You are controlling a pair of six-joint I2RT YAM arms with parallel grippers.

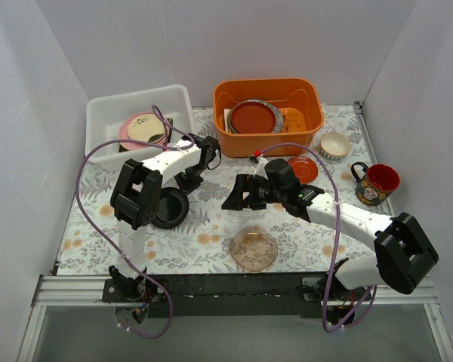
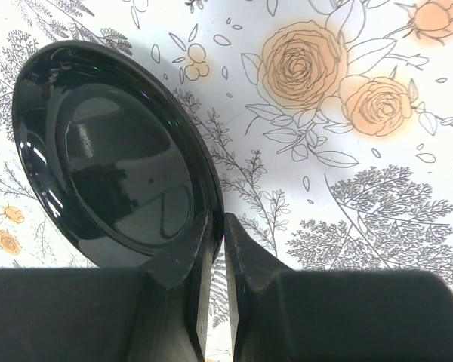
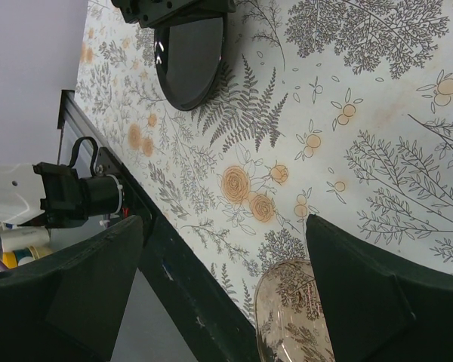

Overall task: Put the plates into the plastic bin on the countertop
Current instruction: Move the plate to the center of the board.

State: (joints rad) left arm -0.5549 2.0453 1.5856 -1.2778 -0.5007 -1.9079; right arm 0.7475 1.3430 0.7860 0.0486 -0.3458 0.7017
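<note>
A glossy black plate (image 2: 106, 151) rests on the fern-printed countertop (image 1: 204, 222), left of centre. My left gripper (image 2: 221, 219) reaches down at its far rim, and the two fingers are almost together with the rim pinched between their tips. The right gripper (image 3: 225, 226) hangs open over the middle of the countertop and holds nothing. A clear pink scalloped glass plate (image 1: 254, 249) lies near the front edge, just under the right gripper's right finger (image 3: 362, 294). A small red plate (image 1: 303, 167) lies behind the right arm. The white plastic bin (image 1: 140, 96) at the back left holds pink and cream plates (image 1: 143, 130).
An orange tub (image 1: 268, 90) with a red plate and other dishes stands at the back centre. A small cream bowl (image 1: 335, 145) and a red mug (image 1: 377, 185) sit at the right. White walls close in both sides. A black rail (image 3: 181, 279) runs along the front edge.
</note>
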